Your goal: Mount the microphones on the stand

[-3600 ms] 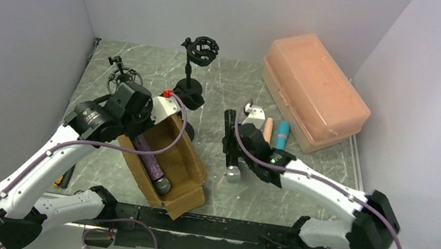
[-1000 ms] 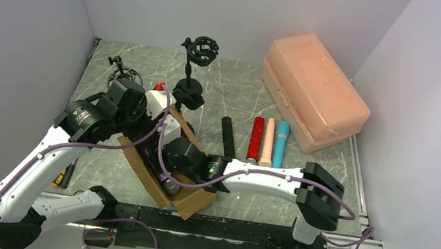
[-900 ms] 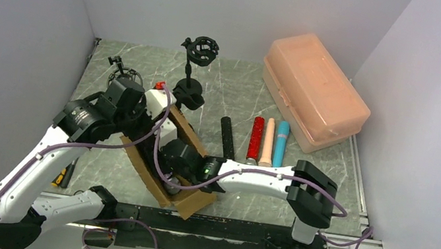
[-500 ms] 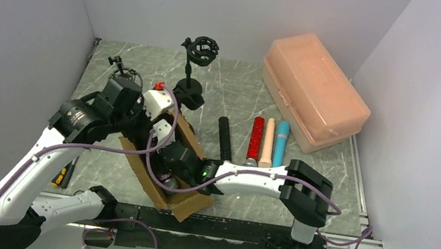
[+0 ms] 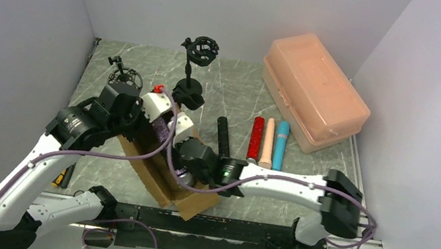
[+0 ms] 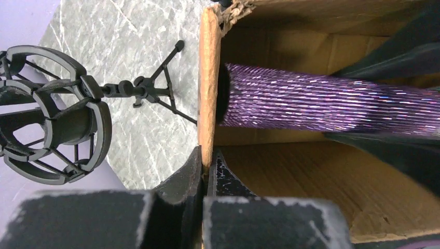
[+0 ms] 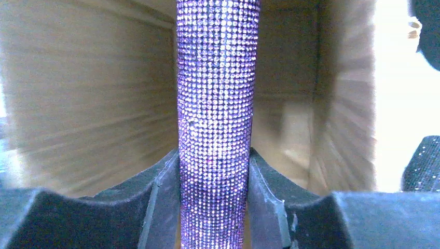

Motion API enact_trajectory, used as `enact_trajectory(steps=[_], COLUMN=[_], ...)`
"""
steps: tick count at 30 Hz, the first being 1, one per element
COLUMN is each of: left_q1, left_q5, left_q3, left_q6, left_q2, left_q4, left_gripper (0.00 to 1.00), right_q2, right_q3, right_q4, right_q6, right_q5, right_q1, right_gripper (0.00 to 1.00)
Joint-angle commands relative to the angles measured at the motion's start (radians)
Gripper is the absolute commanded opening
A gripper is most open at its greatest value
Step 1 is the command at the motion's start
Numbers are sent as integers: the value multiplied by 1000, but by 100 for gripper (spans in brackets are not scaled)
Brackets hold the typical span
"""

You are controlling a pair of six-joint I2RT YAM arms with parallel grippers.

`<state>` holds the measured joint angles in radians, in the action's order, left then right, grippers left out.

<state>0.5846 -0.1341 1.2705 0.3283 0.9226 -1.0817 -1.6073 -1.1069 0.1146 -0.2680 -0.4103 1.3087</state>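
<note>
Purple microphone (image 7: pixel 215 104): stiff, glittery, probably slippery; I favour gripping the barrel.
Right jaws: pinching its barrel.
Left jaws: clamped on the cardboard box (image 6: pixel 209 88) wall.

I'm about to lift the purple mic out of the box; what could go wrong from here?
The purple microphone could slip or pivot in the right end effector. Its end sits close to the cardboard box wall and may snag, tugging the wall that the left end effector pinches. The stand just beyond the box could get knocked.
</note>
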Motion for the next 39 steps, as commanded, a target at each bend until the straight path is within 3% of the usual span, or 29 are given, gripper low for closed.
enact_trajectory(steps=[1,9,14,19,24,29,39], left_q1=[17,30,36,40,43,43,42], left_q5=[-76,-42,9,60,124,193,177], left_q3=[-23,-28,-34,-30,-15,-23,-44], left_q6=[35,80,108,155,203,227,208], left_q2=[4,20,11,-1,-11,-8,11], left_q4=[66,10,-22,-57,-94,-125,-101], left_gripper=[0,0,0,0,0,0,0], right_q2=[196,425,439,314,138,-15,-208], right_q3=[20,125,134,70,-13,-54,-126], right_q4=[1,-86,-199,-300,-343,-318,-307], right_q6=[-52,-111,-193,-198,-189,-186,-173], right_q5=[56,13,94,158,223,233,224], right_q1=[-4,-26,-246,-466,-590,-654,-702], right_gripper=[0,0,0,0,0,0,2])
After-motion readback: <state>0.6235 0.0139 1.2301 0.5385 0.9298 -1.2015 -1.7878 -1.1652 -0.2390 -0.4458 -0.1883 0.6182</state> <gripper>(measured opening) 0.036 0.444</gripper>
